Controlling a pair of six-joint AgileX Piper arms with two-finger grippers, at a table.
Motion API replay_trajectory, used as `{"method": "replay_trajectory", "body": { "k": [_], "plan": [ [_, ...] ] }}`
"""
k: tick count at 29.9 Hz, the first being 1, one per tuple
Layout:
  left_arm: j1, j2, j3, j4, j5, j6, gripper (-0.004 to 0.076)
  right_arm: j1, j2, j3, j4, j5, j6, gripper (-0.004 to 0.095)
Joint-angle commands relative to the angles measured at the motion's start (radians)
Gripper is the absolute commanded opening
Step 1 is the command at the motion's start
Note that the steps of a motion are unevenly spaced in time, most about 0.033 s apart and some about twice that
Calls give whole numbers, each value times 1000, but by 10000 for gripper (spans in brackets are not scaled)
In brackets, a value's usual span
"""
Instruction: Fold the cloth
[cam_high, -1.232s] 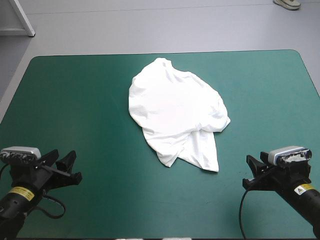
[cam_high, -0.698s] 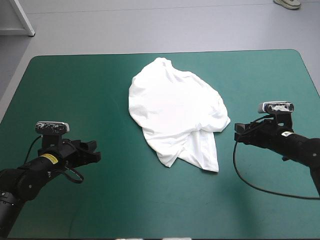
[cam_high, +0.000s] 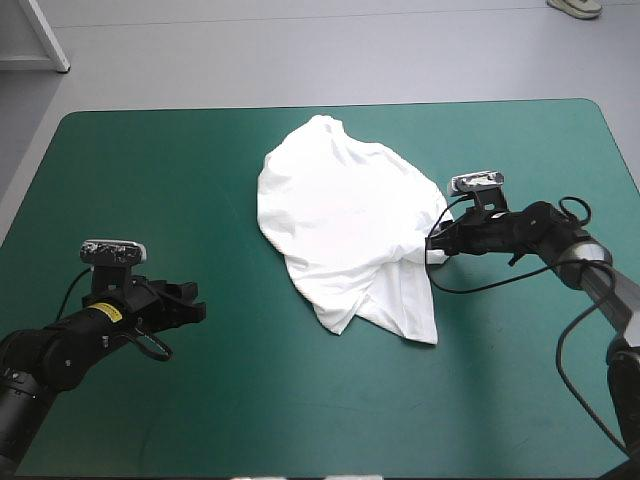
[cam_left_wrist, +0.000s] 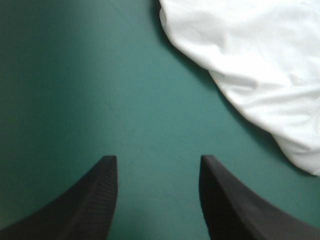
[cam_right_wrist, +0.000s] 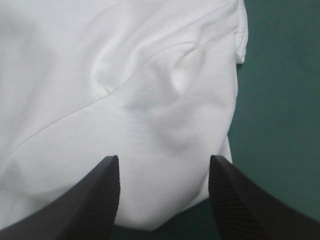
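The white T-shirt (cam_high: 345, 225) lies crumpled in a loose heap at the middle of the teal-green table. My right gripper (cam_high: 436, 245) is open at the heap's right edge; in the right wrist view its black fingers (cam_right_wrist: 100, 195) straddle wrinkled white cloth (cam_right_wrist: 125, 90), with nothing pinched. My left gripper (cam_high: 195, 306) is open over bare cover, well to the left of the shirt. In the left wrist view the T-shirt (cam_left_wrist: 255, 60) lies ahead and off to one side, apart from the gripper (cam_left_wrist: 157, 165).
Bare teal-green cover (cam_high: 150, 170) surrounds the heap on all sides. The table's far edge (cam_high: 330, 106) runs near the top of the high view.
My right gripper has moved left from the table's right side up to the shirt's right edge. My left gripper came forward from the near left corner, then barely shifted.
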Motion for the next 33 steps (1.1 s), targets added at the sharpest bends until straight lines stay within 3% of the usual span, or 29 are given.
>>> {"method": "replay_trajectory", "body": {
  "k": [1, 11, 13, 18, 25, 30, 33],
  "plan": [
    [-2, -7, -36, -19, -32, -1, 378, 9, 23, -64, -21, -88, 14, 511],
    [-2, 1, -36, -15, -43, 0, 378, 9, 145, -140, -47, -91, 26, 494],
    [-2, 12, -36, -15, -46, 7, 378, 9, 157, -140, -53, -80, 24, 411],
    [-2, 72, -36, -63, -85, 85, 378, 9, 156, -140, -119, -63, 27, -17],
    [-2, 253, -52, -148, -263, 143, 378, 9, 137, -140, -143, -63, 51, -8],
    [-2, 468, -174, -251, -319, 219, 378, 9, 131, -140, -143, -61, 54, -8],
    [-2, 594, -293, -335, -301, 287, 378, 9, 130, -140, -143, -53, 54, -8]
  ]
}}
